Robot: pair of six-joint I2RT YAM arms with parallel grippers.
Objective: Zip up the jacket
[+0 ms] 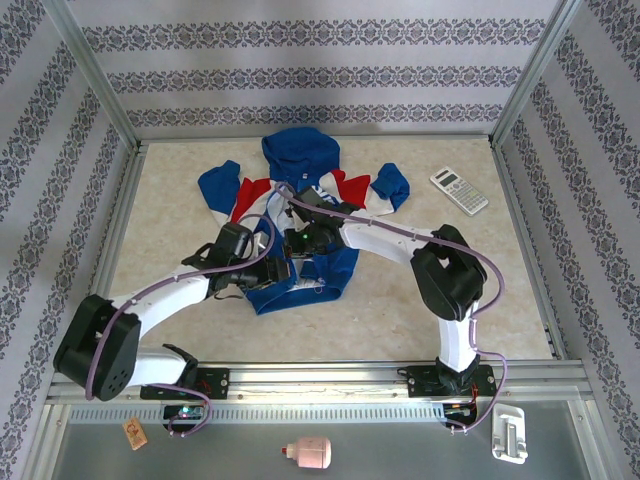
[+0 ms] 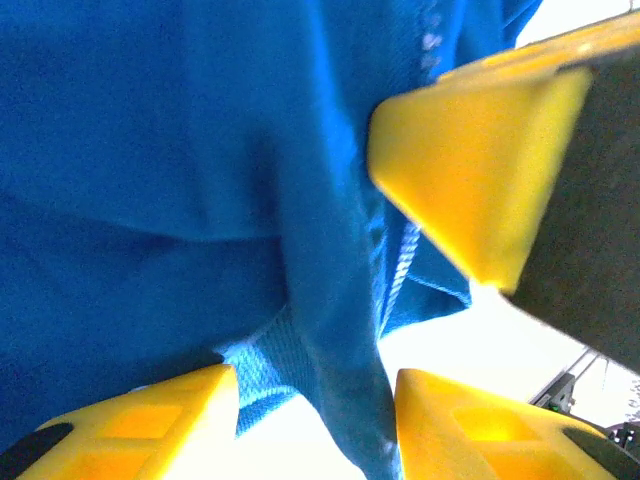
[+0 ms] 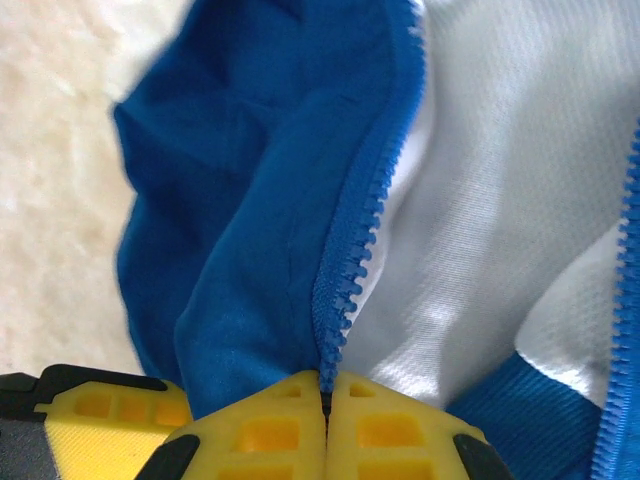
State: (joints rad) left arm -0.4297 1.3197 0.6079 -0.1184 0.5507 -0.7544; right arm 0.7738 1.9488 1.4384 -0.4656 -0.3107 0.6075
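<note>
Near rail: small pink-and-white bottle [image 1: 309, 455] on its side, white bracket [image 1: 509, 434] off to the right. Past it, both arms reach in over the jacket [image 1: 300, 160], which lies spread mid-table [image 1: 180, 200], hood toward the far wall, front unzipped, pale lining showing. Right gripper [image 3: 325, 385] clamped tight on the jacket's zipper edge, blue teeth running up from the closed fingers. Left gripper [image 2: 317, 385]: fingers apart, a fold of blue cloth and ribbed hem between them. Far right, a calculator [image 1: 459, 190], well apart from the jacket.
</note>
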